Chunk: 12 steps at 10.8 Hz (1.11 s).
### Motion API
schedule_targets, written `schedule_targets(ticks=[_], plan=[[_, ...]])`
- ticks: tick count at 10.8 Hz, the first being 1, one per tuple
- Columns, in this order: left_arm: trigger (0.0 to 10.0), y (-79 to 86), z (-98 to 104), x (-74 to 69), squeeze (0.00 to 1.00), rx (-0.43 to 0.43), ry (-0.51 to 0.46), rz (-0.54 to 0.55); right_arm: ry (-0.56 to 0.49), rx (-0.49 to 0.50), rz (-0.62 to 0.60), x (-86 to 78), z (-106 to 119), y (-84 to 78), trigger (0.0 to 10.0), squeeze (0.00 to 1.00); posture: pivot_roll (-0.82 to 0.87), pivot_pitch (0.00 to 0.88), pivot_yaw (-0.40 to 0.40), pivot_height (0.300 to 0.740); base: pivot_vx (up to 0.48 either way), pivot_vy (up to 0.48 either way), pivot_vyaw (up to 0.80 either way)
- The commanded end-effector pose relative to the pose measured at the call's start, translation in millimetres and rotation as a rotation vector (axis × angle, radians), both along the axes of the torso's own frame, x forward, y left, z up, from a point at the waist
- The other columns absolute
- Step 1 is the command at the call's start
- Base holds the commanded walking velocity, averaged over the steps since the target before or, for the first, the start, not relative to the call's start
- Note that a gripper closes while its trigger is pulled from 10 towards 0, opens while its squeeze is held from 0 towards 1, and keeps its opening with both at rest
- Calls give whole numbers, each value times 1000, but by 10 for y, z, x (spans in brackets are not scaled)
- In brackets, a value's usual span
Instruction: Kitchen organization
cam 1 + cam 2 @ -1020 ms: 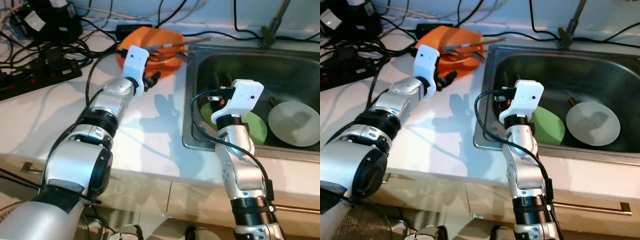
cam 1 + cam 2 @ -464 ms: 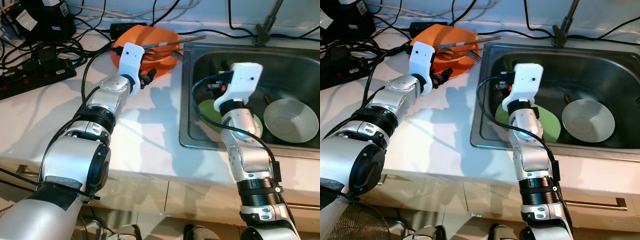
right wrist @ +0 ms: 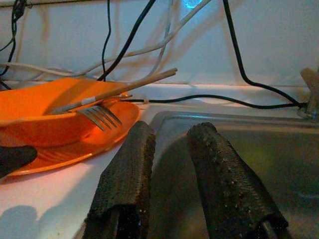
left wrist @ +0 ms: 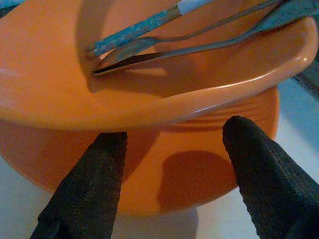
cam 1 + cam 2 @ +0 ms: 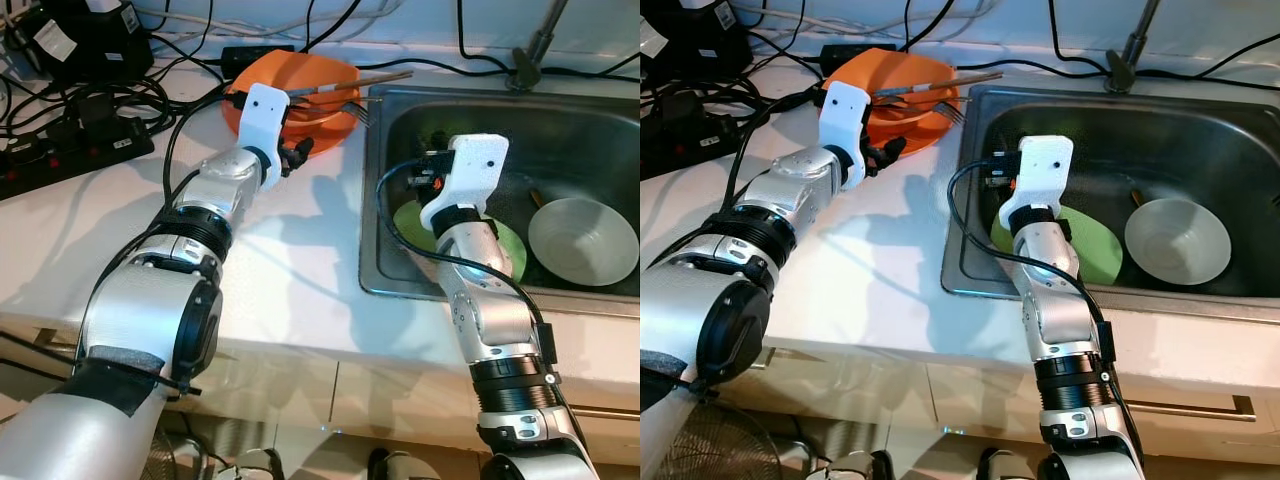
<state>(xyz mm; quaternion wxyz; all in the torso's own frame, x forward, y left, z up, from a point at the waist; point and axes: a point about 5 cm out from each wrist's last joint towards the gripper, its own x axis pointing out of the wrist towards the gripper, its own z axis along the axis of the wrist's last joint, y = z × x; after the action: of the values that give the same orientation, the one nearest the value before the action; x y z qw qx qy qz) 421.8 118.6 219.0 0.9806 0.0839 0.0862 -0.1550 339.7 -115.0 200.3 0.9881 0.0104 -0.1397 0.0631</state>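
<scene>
Nearest the camera the white countertop (image 5: 300, 270) runs along the front edge, with both silver arms reaching out over it. The right gripper (image 3: 172, 144) hangs above the left part of the steel sink (image 5: 590, 110), its two black fingers (image 3: 127, 184) parted by a narrow gap with nothing between them, aimed across the basin's rim toward the counter beyond. Under that arm, on the sink floor, lies a green plate (image 5: 505, 250), partly hidden by the wrist, and just beside it toward the right sits a white bowl (image 5: 583, 240), upright. Farther along the counter the left gripper (image 4: 174, 144) is at the near edge of the stacked orange dishes, its fingers (image 4: 84, 194) spread wide, one to each side, close under the rim of the orange bowl (image 5: 318, 80) and over the orange plate (image 4: 149, 179) that the bowl sits on; they hold nothing. The dishes stand on the counter just left of the sink. Across the bowl rest a fork (image 3: 99, 115), its tines sticking out over the rim toward the sink, a spoon (image 4: 149, 44) and a pair of chopsticks (image 5: 355, 84). At the far left lie a black power strip (image 5: 70, 150) and a tangle of black cables (image 5: 90, 95), and at the back of the sink stands the faucet (image 5: 535, 45)
</scene>
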Motion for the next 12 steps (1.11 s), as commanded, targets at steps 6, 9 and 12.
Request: schedule_targets(ticks=[6,9,12], plan=[[10000,13,-318,-80,0,58,191,-24,12,19,11,-38,-41,87,10000,0,-52,128,84,740,0,0,0],[10000,192,-480,-152,0,43,301,-72,6,34,16,7,-30,122,10000,0,-7,106,100,740,0,0,0],[10000,354,-401,-162,0,0,327,-92,7,43,33,53,-39,172,10000,0,55,88,101,740,0,0,0]])
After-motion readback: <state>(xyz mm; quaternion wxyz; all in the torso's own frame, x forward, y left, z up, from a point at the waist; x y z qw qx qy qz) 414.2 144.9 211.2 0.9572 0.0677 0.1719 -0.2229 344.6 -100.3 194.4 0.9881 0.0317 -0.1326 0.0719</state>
